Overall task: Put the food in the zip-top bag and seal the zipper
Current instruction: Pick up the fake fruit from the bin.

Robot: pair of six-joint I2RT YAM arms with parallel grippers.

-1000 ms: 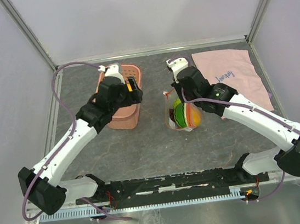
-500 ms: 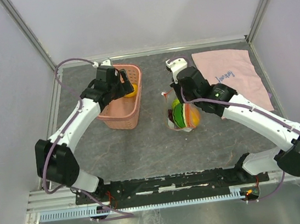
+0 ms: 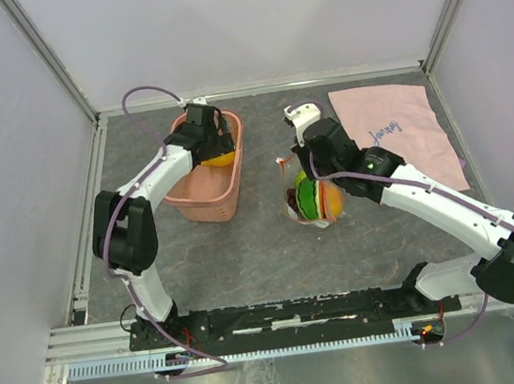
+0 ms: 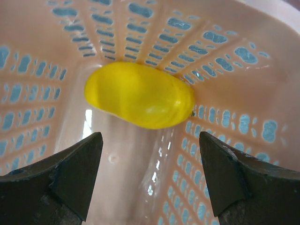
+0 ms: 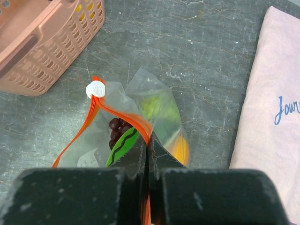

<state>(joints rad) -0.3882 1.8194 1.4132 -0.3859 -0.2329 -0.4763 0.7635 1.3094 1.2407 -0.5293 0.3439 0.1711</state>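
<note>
Reaching down in the top view, the left jaws dip into the pink slotted basket (image 3: 202, 188), a yellow toy fruit (image 3: 221, 160) just beneath them; the right jaws sit atop the zip-top bag (image 3: 317, 201) on the grey surface (image 3: 246, 250), with the pink cloth (image 3: 401, 130) off to their right. Left wrist: jaws spread wide and empty, the yellow fruit ahead between them, untouched, on the basket floor. Right wrist: jaws clenched on the red-orange zipper (image 5: 117, 114), mouth unsealed, white slider (image 5: 95, 89) ahead-left; purple grapes (image 5: 117, 126), a green piece (image 5: 151, 105) and an orange fruit (image 5: 181, 149) lie inside the bag
</note>
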